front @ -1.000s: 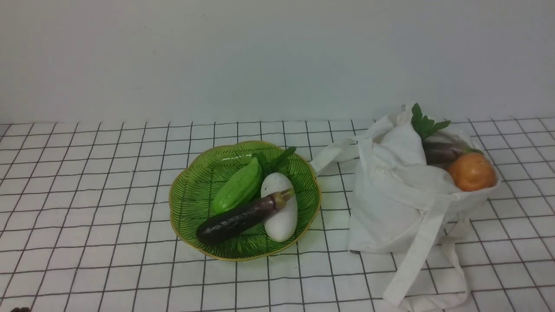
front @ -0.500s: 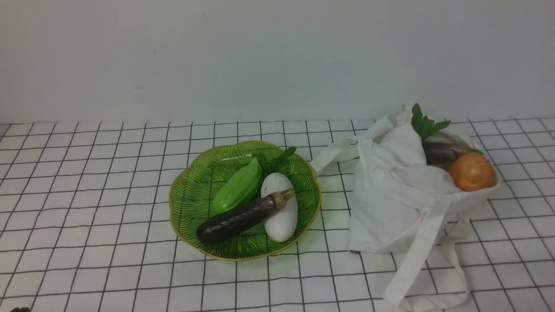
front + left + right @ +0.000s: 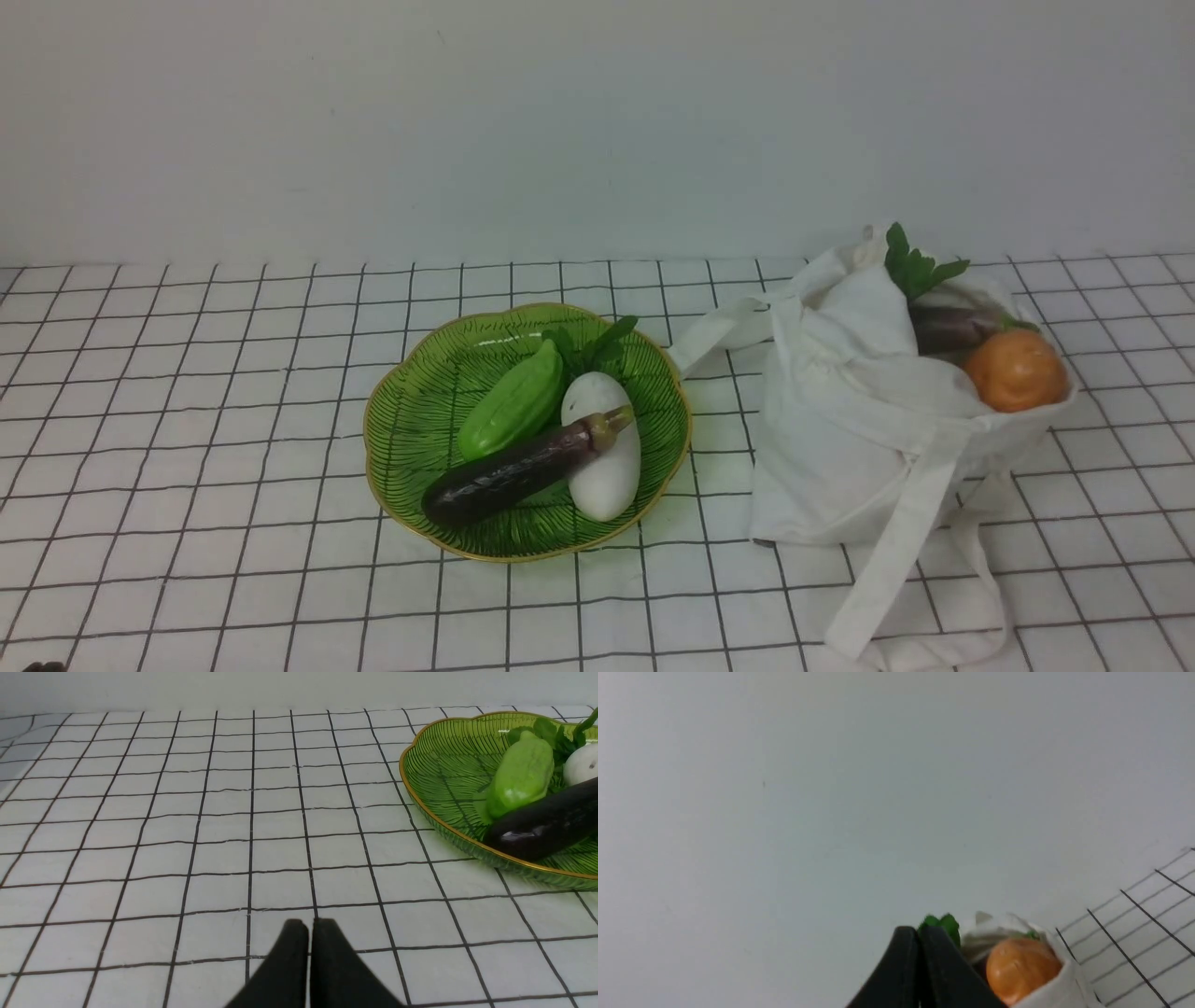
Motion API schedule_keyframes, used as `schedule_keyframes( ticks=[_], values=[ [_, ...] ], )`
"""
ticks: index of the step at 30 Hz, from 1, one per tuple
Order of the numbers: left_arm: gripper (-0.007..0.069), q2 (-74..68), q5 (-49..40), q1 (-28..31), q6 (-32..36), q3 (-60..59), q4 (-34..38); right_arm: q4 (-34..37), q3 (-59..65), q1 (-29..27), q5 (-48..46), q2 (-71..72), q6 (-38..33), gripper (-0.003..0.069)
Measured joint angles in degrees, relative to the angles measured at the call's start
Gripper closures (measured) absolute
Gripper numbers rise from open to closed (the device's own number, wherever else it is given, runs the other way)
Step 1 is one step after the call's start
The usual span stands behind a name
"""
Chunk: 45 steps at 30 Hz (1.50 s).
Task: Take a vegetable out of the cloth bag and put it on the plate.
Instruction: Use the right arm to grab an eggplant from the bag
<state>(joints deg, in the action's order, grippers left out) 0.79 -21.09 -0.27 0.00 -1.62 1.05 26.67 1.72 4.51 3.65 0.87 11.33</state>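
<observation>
— White cloth covers most of what you're asking about. The cloth bag [image 3: 859, 439] slumps on the right side of the bench [image 3: 187, 467], and a fold of it hides one end of the vegetable [image 3: 952, 329].

— How much of it shows?

— Only a short, dull purple-brown stretch inside the bag's mouth. It sits just behind the round orange one [image 3: 1016, 370] and below a sprig of green leaves [image 3: 913, 266]. Its underside is sunk out of sight.

— Which way does it lie?

— Its long axis runs roughly side to side, nearly level. A bit of green at the right end looks like the stem cap. The other end goes left, under the cloth.

— And the fingers?

— Neither pair appears from the front. The right fingers [image 3: 920, 933] are pressed together and hold nothing. From that wrist, the bag's mouth and the orange one show just past their tips, apart from them. The vegetable is too dark and cramped there to pick out. The left fingers [image 3: 309, 928] are closed and empty too, over bare bench and well apart from the bag.

— And the plate?

— The plate [image 3: 411, 420] sits just left of the bag. It holds a long glossy eggplant [image 3: 513, 471], a green gourd [image 3: 512, 411] and a white vegetable [image 3: 607, 476]. The left wrist view cuts the plate off at its edge.
</observation>
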Motion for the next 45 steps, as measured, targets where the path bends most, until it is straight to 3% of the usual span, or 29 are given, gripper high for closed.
schedule_keyframes(
  ticks=[5,8,11,13,14,16,20,29,34,45],
  values=[
    [0.0632,0.00,0.00,0.00,0.00,0.00,0.00,3.33,0.00,0.00,4.35,0.00,0.21,0.0673],
    [0.0632,0.00,0.00,0.00,0.00,0.00,0.00,2.48,-3.05,0.36,1.96,-0.18,-0.07,0.0673],
    [0.0632,0.00,0.00,0.00,0.00,0.00,0.00,-0.24,-9.66,0.69,-3.65,-3.12,-1.62,0.0673],
    [0.0632,0.00,0.00,0.00,0.00,0.00,0.00,-5.86,-19.84,0.79,-15.11,-12.06,-4.68,0.0673],
    [0.0632,0.00,0.00,0.00,0.00,0.00,0.00,-5.86,-19.84,0.79,-15.11,-12.06,-4.68,0.0673],
    [0.0632,0.00,0.00,0.00,0.30,0.00,0.00,-10.89,-29.30,0.85,-26.98,-23.56,-7.13,0.0673],
    [0.0632,0.00,0.00,0.00,0.00,0.00,0.00,-16.64,-39.84,0.85,-38.06,-38.50,-7.96,0.0673],
    [0.0632,0.00,0.00,0.00,0.00,0.00,0.00,-19.67,-56.02,0.85,-44.11,-64.16,-9.73,0.0617],
    [0.0632,0.00,0.00,0.00,0.00,0.00,0.00,-20.34,-60.50,0.85,-43.96,-74.85,-12.49,0.0500],
    [0.0632,0.00,0.00,0.00,0.00,0.00,0.00,-21.68,-65.02,0.85,-40.81,-91.88,-13.33,0.0085]
  ],
)
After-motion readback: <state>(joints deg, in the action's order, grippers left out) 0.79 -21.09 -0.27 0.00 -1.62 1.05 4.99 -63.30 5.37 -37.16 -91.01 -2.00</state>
